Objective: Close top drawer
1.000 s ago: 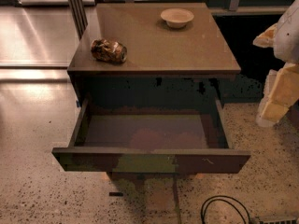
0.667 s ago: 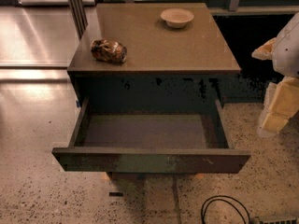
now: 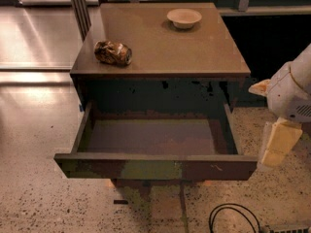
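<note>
The top drawer of a brown cabinet is pulled wide open toward me. Its long dark front panel has greenish scuffs, and its grey-brown inner floor is bare. My gripper hangs at the right, beside the drawer's right front corner and a little apart from it. Its cream-coloured fingers point down below the white arm housing. It holds nothing that I can see.
On the cabinet top lie a crumpled brown-patterned bag at the left and a small white bowl at the back. A black cable loop lies on the speckled floor in front. A shiny metal surface is at the left.
My gripper and arm have moved down and slightly left, closer to the drawer's right front corner. The drawer has stayed open as before.
</note>
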Action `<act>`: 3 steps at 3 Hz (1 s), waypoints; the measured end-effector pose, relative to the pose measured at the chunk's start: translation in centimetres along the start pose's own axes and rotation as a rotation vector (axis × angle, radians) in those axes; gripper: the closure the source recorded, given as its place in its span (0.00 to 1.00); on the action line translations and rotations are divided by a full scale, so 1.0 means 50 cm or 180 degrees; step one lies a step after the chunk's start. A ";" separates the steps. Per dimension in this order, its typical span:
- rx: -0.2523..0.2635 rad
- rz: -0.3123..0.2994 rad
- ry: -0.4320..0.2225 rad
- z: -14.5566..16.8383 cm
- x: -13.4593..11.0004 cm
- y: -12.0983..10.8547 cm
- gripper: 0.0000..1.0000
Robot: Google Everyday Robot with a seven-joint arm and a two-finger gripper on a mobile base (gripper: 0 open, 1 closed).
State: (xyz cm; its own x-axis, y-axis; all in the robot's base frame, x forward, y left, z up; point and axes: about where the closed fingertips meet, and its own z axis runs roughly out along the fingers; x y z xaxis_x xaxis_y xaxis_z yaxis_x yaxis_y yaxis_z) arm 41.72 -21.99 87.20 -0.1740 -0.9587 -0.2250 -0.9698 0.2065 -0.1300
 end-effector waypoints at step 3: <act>-0.0437 -0.0285 -0.0215 0.148 -0.032 0.067 0.00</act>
State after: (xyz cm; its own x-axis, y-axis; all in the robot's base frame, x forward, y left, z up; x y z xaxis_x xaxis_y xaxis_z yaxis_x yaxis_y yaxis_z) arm 40.02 -18.31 79.97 -0.0786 -0.9558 -0.2835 -0.9959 0.0880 -0.0205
